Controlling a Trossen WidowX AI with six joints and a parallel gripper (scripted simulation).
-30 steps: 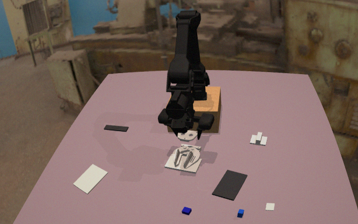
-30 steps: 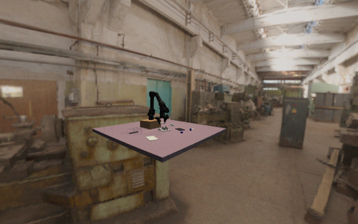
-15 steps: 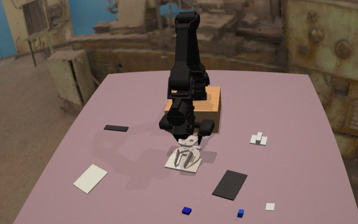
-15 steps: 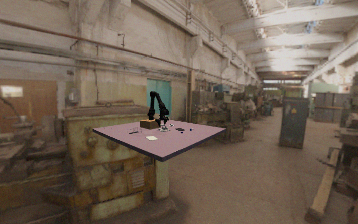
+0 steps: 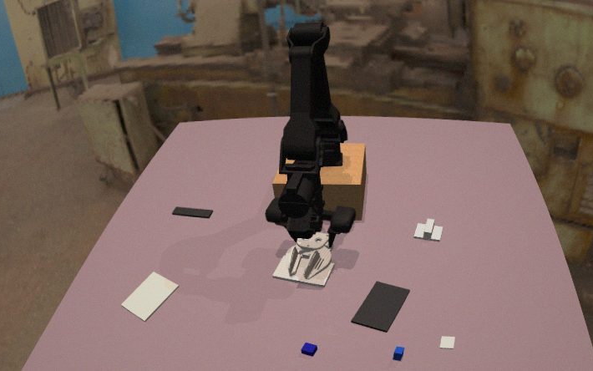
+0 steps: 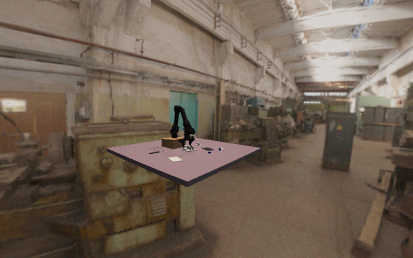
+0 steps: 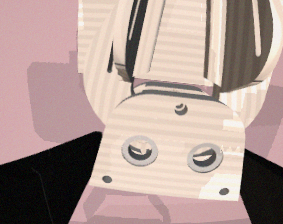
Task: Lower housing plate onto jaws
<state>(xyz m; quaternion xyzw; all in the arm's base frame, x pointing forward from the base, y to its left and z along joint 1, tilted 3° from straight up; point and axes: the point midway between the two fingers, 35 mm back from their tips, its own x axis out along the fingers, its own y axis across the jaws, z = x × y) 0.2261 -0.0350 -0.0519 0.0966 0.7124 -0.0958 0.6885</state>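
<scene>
The housing plate [image 5: 310,242] [image 7: 167,135] is pale, with two ringed holes, and it sits between the black fingers [image 5: 313,240] [image 6: 188,145], which stand well apart and grip it by its two side edges. It hangs over the rear part of the pale base [image 5: 301,278] [image 7: 94,100], behind the two upright jaws [image 5: 293,262] [image 7: 239,45]. Through both holes some pale shape shows, off to one side in each, so the stubs may be near but are perhaps not centred; whether the plate touches them I cannot tell.

That is the likeliest trouble. If the plate comes down a little off, a hole rim could catch on a stub and the plate would perch tilted instead of closing level. Pressing harder then might pivot it between the fingers, since they hold it only at the sides, or push a jaw askew on its pin. The plate's front edge lies close to the jaws' rear ends, so a small forward error could make it ride up on them.

Letting go brings its own risk: should one finger part first, it could drag the plate sideways, and a finger tip brushing the base on the way up could shift the whole assembly on the worktop [image 5: 225,165] [image 6: 182,169].
</scene>
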